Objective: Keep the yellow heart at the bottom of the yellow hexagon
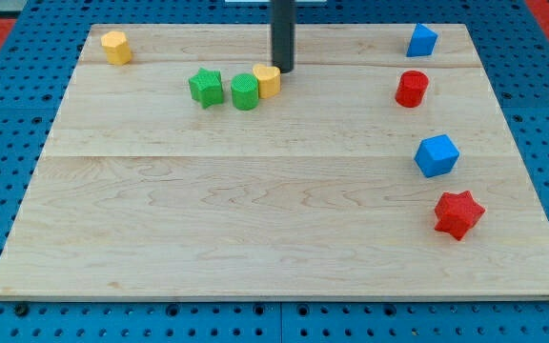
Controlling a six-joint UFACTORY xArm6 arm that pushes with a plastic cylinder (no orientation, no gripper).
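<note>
The yellow hexagon [114,46] lies at the board's top left corner. The yellow heart [268,80] lies far to its right, near the top centre, touching the green round block [245,91] on its left. My tip [283,70] stands right against the heart's upper right side. The dark rod rises from there out of the view's top.
A green star [206,87] lies just left of the green round block. On the right side lie a blue block [422,40] at the top, a red round block [411,89], a blue hexagon-like block [437,155] and a red star [458,213]. The wooden board [255,238] rests on a blue pegboard.
</note>
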